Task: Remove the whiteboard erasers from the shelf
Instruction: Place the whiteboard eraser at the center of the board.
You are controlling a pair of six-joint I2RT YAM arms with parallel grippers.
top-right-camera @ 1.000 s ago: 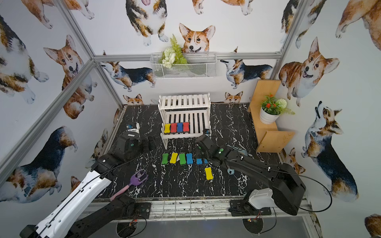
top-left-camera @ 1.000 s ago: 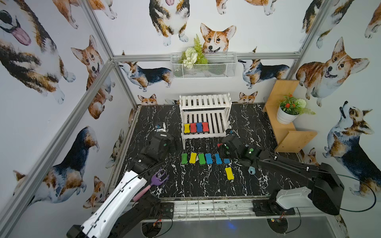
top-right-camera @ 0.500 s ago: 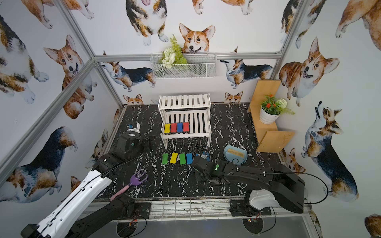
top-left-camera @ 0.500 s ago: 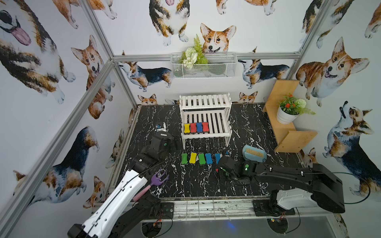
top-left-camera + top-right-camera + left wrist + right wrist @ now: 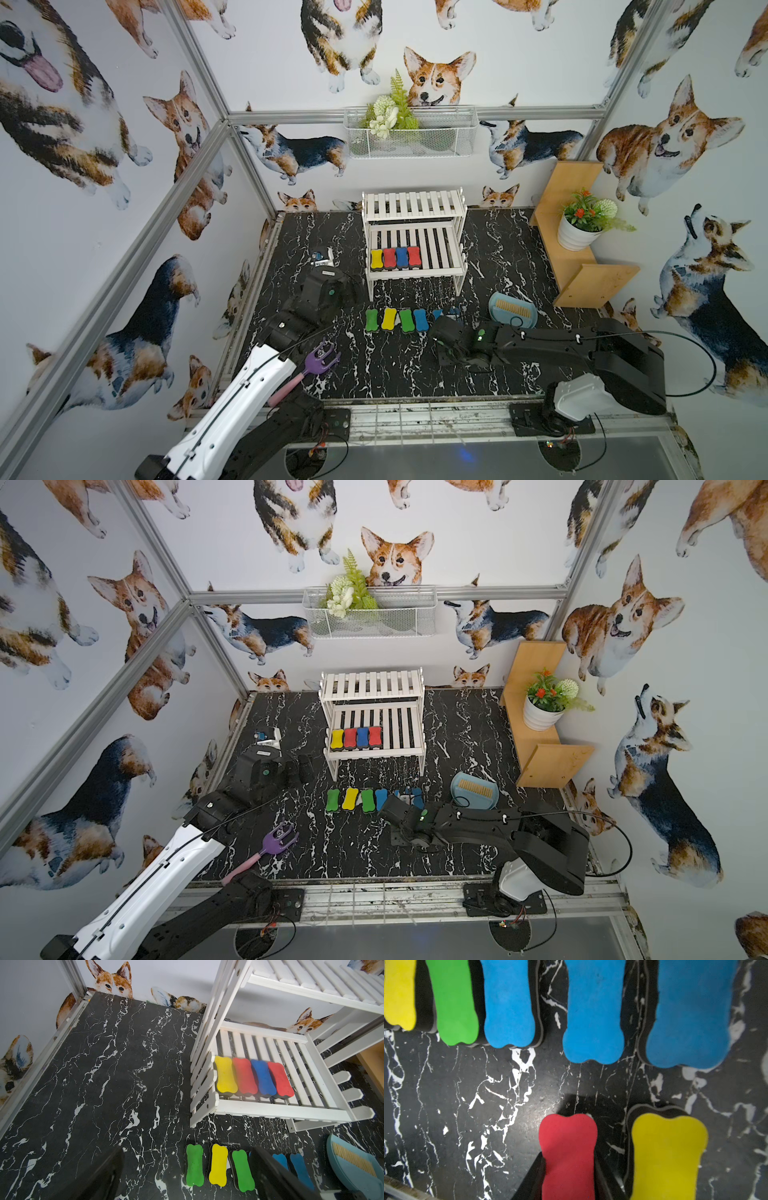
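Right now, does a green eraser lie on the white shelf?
No: the shelf holds only a yellow eraser, a red eraser, a blue eraser and a second red eraser.

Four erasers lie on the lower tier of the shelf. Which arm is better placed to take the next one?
The left. The left gripper is open and empty, close to the shelf corner beside the yellow eraser. The right gripper is shut on a red eraser, farther away.

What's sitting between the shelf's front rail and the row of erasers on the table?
Nothing: only bare black marble tabletop separates the shelf from the row of erasers. The left wrist view shows it clearly.
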